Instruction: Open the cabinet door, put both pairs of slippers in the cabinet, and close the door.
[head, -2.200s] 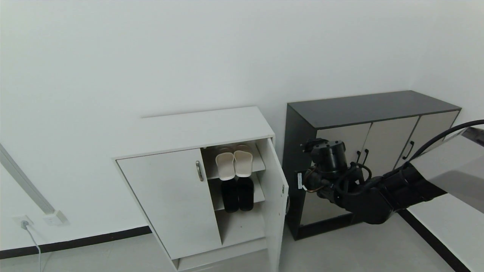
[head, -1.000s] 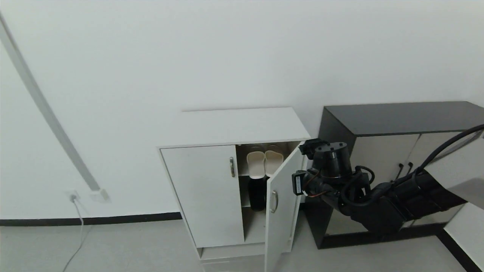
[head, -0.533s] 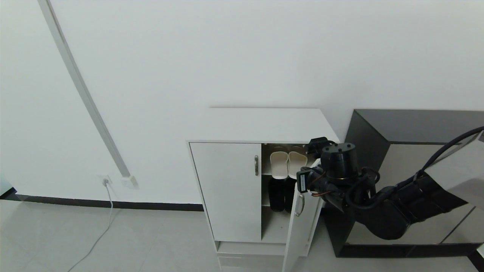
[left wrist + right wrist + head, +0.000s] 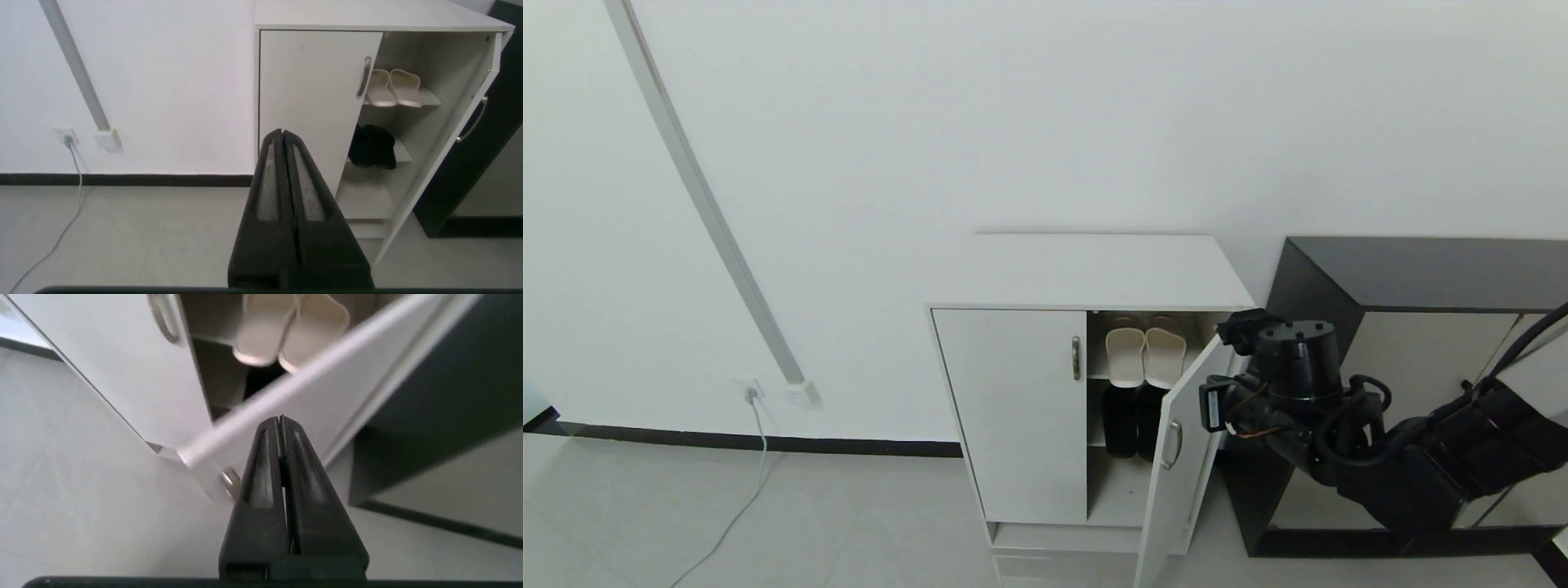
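While the white cabinet (image 4: 1094, 269) stands against the wall with its left door (image 4: 1013, 408) closed, its right door (image 4: 1183, 498) hangs partly open, hinged on the three o'clock side, its handle facing into the room. Through the gap a cream pair of slippers (image 4: 1144, 357) sits side by side on the upper shelf, toes outward. Directly at six o'clock from them, a black pair of slippers (image 4: 1127, 420) rests on the shelf below. The right arm (image 4: 1380, 465) comes in from four o'clock, its wrist level with the top of the open door. The right claw (image 4: 280, 425) is narrow, fingers pressed together and holding nothing, right by the door's outer face; whether it touches I cannot tell. The left claw (image 4: 283, 135) is likewise closed up and empty, well back from the cabinet and pointed toward it. A dark cabinet (image 4: 1421, 273) stands just beside the white one at three o'clock. At nine o'clock, low on the wall, a socket (image 4: 752, 390) has a cable (image 4: 743, 498) trailing to the floor
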`<state>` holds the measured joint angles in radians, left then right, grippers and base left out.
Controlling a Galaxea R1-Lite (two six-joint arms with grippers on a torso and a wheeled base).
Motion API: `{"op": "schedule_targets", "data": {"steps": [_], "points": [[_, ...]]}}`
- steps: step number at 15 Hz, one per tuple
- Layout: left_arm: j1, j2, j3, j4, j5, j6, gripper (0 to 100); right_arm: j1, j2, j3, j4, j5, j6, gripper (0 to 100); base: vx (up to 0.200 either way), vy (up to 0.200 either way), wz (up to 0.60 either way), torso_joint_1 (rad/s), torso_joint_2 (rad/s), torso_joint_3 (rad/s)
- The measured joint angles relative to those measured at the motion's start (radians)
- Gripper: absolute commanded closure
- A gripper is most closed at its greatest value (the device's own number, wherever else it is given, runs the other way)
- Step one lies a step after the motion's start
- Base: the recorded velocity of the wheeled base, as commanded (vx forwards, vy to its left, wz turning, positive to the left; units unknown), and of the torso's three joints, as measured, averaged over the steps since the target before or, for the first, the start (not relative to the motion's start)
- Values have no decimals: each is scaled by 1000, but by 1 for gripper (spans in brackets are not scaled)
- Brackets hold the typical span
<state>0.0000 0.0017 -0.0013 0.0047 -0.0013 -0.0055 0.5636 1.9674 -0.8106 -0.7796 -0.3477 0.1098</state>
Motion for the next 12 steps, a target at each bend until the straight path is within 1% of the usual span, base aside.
{"op": "schedule_targets", "data": {"steps": [3,6,9,12], "points": [[0,0,0,0,0,0,100,-11,-13,77,-54,5,2,100,0,0,0,0,0,0],[0,0,0,0,0,0,100,-13,19,102,-102,5,2,100,0,0,0,0,0,0],[0,0,0,0,0,0,100,-14,80,96,-157,5,-1,100,0,0,0,0,0,0],[0,0,1,0,0,1,100,-13,144,39,-168,7,-3,100,0,0,0,0,0,0]]}}
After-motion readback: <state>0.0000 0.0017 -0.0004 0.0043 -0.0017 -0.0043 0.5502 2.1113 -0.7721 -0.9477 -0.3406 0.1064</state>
